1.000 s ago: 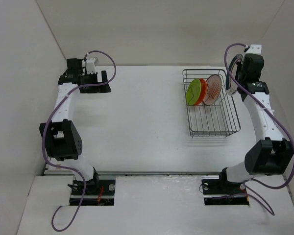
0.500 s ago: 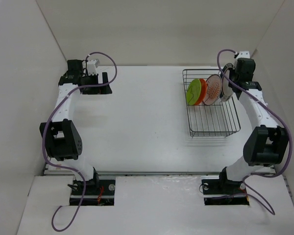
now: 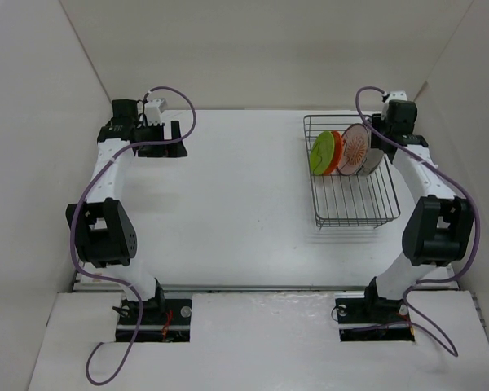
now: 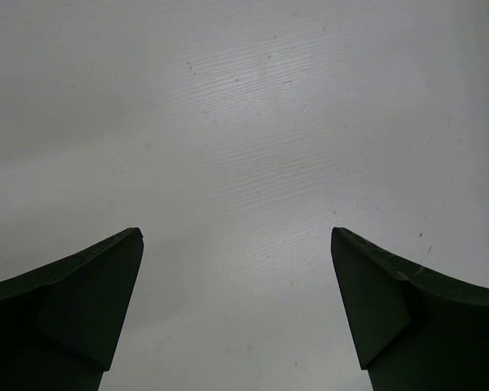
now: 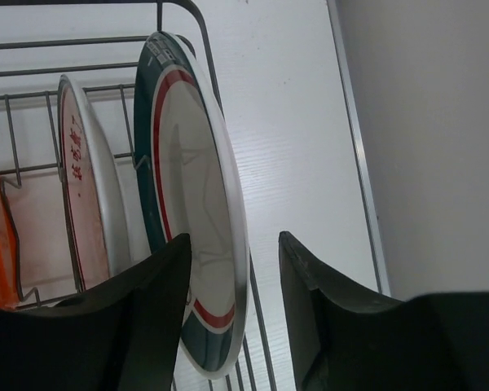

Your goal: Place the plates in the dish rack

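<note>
The dish rack (image 3: 359,208) stands at the back right of the table. The lime-green plate (image 3: 321,153), the orange plate (image 3: 334,151) and the sunburst plate (image 3: 355,151) stand on edge in its far end. In the right wrist view the green-and-red ringed plate (image 5: 183,163) stands on edge next to the sunburst plate (image 5: 85,187), against the rack's end wire (image 5: 81,39). My right gripper (image 5: 233,237) is open, its jaws straddling the ringed plate's rim, with a gap on the right side. My left gripper (image 4: 236,232) is open and empty over bare table at the back left (image 3: 167,137).
The right wall of the enclosure runs close beside the rack (image 5: 424,147). The near half of the rack holds no plates (image 3: 354,195). White walls close in the table on the left, back and right.
My right gripper moved left from beside the rack, bringing the ringed plate over the rack's end; the plate now stands next to the sunburst plate. The left arm has not moved.
</note>
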Robot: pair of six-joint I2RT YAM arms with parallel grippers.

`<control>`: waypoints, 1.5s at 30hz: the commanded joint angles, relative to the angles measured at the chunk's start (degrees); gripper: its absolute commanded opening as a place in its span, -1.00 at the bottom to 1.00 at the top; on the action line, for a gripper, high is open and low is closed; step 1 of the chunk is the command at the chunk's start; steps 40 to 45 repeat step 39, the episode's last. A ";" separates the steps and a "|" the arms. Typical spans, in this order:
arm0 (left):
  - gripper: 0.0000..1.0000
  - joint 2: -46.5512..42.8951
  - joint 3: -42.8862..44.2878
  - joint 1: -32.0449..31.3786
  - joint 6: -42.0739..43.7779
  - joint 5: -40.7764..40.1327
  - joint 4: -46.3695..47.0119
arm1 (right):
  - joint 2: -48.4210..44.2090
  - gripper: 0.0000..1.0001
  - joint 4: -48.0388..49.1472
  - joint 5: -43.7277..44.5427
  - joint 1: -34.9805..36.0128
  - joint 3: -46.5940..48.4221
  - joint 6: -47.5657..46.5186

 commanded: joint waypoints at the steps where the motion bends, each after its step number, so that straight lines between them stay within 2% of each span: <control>1: 0.99 -3.48 -0.41 0.10 0.80 1.13 -0.32 | -1.33 0.05 3.98 -0.45 -0.43 0.43 1.06; 4: 0.99 -3.48 -0.41 0.10 1.33 1.13 -0.32 | -4.57 0.40 2.41 0.25 -0.43 2.36 1.59; 5: 0.99 -4.17 -0.41 0.10 1.33 1.13 -0.32 | -5.45 0.58 1.62 2.08 -0.43 3.15 2.37; 7: 0.99 -5.49 -0.41 0.10 1.86 0.52 -0.32 | -8.43 0.72 -2.33 5.33 -0.43 6.31 4.65; 9: 0.99 -6.64 0.90 0.10 1.24 -2.81 -0.32 | -10.81 0.75 -5.49 10.96 -0.43 8.59 6.59; 10: 0.99 -7.25 1.61 0.10 0.63 -4.21 0.20 | -13.86 1.00 -8.21 11.85 -0.43 10.00 8.25; 14: 0.99 -11.46 6.61 0.10 -1.21 -11.86 -0.58 | -22.82 1.00 -11.65 10.20 1.67 10.01 10.20; 18: 0.99 -15.85 11.98 0.10 -1.74 -17.39 -4.36 | -30.32 1.00 -15.61 2.73 4.48 8.61 10.91; 23: 0.99 -25.08 9.45 0.10 -2.45 -21.89 -4.36 | -39.89 1.00 -17.37 0.78 10.45 4.66 12.05; 28: 0.99 -32.73 9.97 0.10 -1.84 -23.04 -8.21 | -49.73 1.00 -18.52 0.17 11.78 1.93 12.58; 35: 0.99 -38.97 7.50 0.10 -2.45 -23.04 -10.16 | -53.35 1.00 -19.57 -1.06 11.78 1.22 12.58; 45: 0.99 -40.30 5.92 0.10 -3.15 -22.42 -10.16 | -52.84 1.00 -19.57 -1.06 11.78 1.22 12.58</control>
